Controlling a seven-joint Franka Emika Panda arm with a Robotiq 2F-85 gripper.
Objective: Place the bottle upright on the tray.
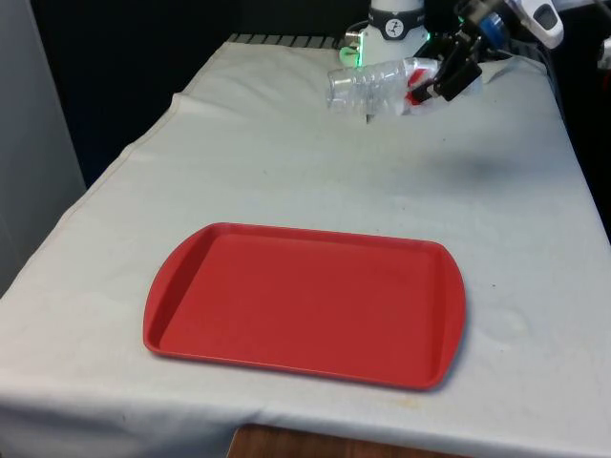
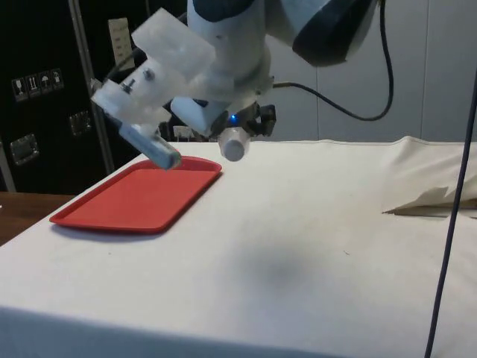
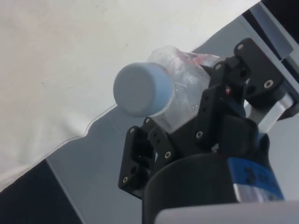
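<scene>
Clear crumpled plastic bottle with a pale blue cap and a red label (image 1: 377, 86) held horizontally in the air above the far end of the table, well apart from the flat red plastic tray with rounded corners (image 1: 305, 303). Gripped near the neck end by the black two-finger gripper (image 1: 447, 76), fingers closed against the bottle's sides in the wrist view (image 3: 187, 116), cap (image 3: 142, 88) poking out past them. Base of the bottle pointing toward the front view's left; nothing under it but the white cloth-covered table (image 1: 286, 172).

Step in hand, by the look of it: lifting the bottle higher, before carrying it toward the tray and turning it upright. To do it well:

- Keep the grip firm but not crushing; thin, already dented walls likely to buckle or slip.
- Rotate the wrist until the cap faces up and the base faces down before descending.
- Travel at height, clear of the tray's raised rim (image 2: 134, 224).
- Aim for the tray's flat middle, away from the sloped edges.
- Lower until the base sits flat, then release; light empty bottle apt to topple if dropped or let go tilted.
</scene>
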